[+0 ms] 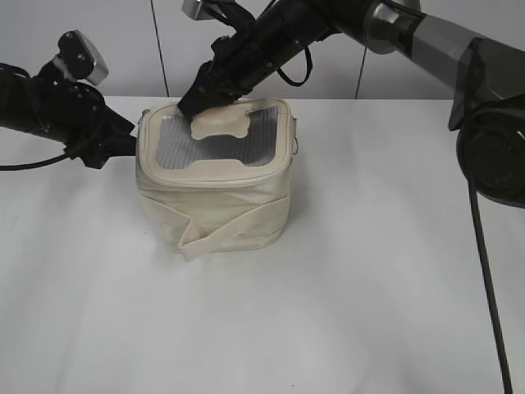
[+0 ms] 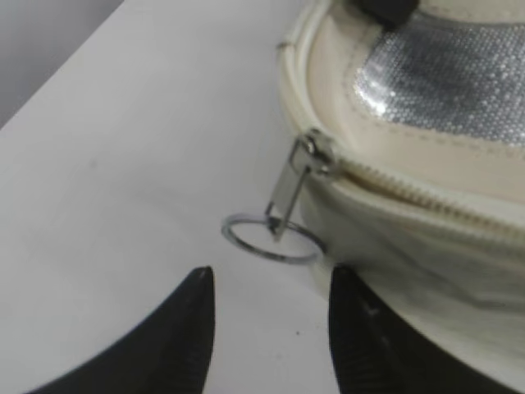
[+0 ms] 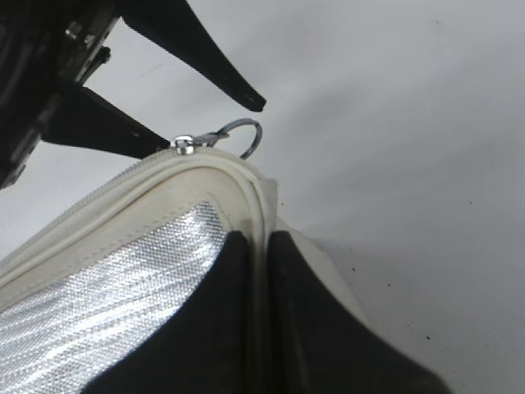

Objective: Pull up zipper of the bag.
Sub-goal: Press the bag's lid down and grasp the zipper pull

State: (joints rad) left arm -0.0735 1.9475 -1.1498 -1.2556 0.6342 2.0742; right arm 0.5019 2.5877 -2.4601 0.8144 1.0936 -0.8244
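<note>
The cream bag (image 1: 221,205) stands mid-table, with its grey window (image 1: 184,148) and cream patch (image 1: 221,123) on top. My right gripper (image 1: 190,105) reaches across to the bag's back left corner and is shut on the top rim seam (image 3: 258,213). My left gripper (image 1: 131,135) is open at the bag's left corner. In the left wrist view its jaws (image 2: 271,283) sit just short of the silver pull's ring (image 2: 271,238), which hangs from the zipper track (image 2: 410,193). The ring (image 3: 246,135) also shows in the right wrist view, between the left jaws' tips.
The white table (image 1: 369,287) spreads around the bag. The cream strap band (image 1: 234,234) wraps the bag's front. A grey wall stands behind the table. The right arm's thick base (image 1: 492,156) sits at the far right.
</note>
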